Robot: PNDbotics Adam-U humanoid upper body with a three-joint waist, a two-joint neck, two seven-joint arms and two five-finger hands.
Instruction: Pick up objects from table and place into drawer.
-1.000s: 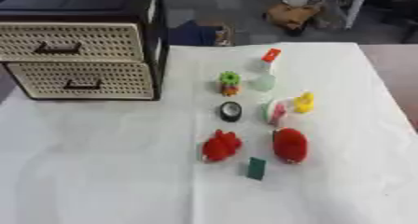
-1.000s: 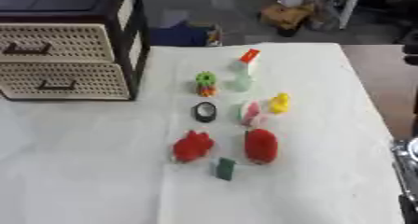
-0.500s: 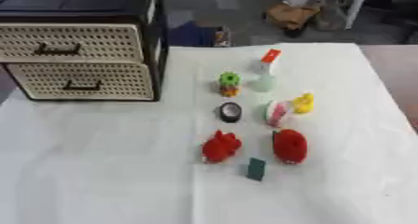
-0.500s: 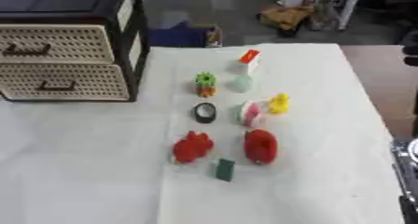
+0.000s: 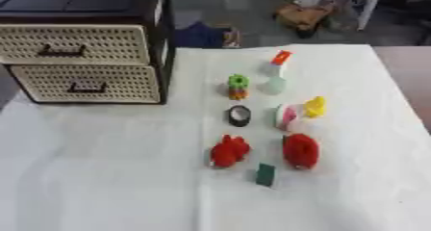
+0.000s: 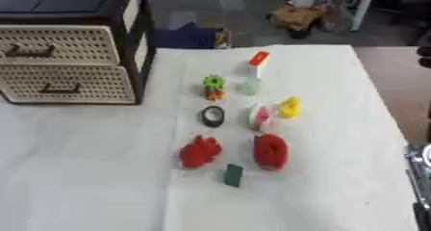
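Observation:
A dark two-drawer cabinet [image 5: 84, 57] with cream perforated fronts stands at the back left, both drawers closed. On the white tabletop [image 5: 109, 177] lie several small items: an orange-capped white piece [image 5: 279, 61], a pale green piece [image 5: 275, 85], a green and orange toy [image 5: 238, 85], a black ring [image 5: 239, 115], a pink and white object [image 5: 286, 117], a yellow duck-like toy [image 5: 315, 107], two red toys [image 5: 228, 151] [image 5: 300, 150] and a dark green block [image 5: 266, 174]. A sliver of my right hand [image 6: 418, 177], silver and black, shows at the right edge of the right eye view. My left hand is out of sight.
Beyond the table's far edge the floor holds a blue bundle [image 5: 200, 35] and a brown heap [image 5: 301, 16]. A brown surface [image 5: 408, 66] borders the table on the right. Bare white tabletop stretches in front of the cabinet.

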